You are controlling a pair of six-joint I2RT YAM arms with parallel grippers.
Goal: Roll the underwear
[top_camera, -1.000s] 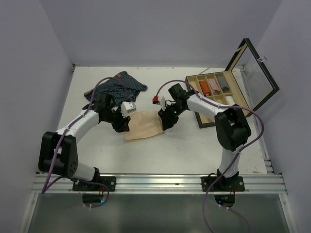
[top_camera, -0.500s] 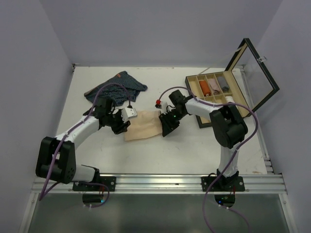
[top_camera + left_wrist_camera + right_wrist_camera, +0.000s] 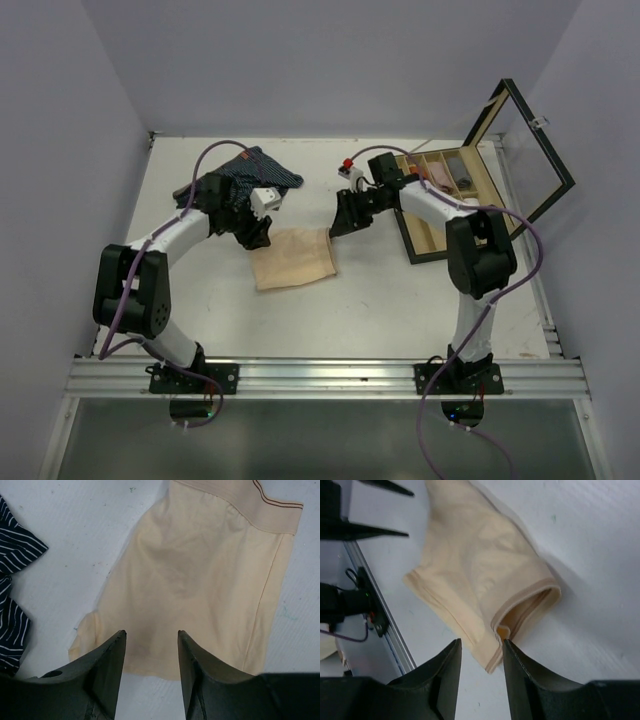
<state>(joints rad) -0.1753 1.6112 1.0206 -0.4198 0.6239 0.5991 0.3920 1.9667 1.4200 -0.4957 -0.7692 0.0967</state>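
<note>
Left wrist view: left jaws spread, nothing pinched, hanging over the plain beige cloth underwear [image 3: 200,580] lying flat on the white tabletop [image 3: 75,520]. Right jaws spread and empty too, by its waistband end. Navy striped cloth underwear [image 3: 10,555] sits nearby.

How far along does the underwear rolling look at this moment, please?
Done: nothing on the table is rolled yet; what the wooden box holds is too small to identify. In hand: the beige underwear lies flat, with the left gripper and right gripper open at its far corners, holding nothing. Left: rolling it, then the navy striped underwear, crumpled farther back.
</note>
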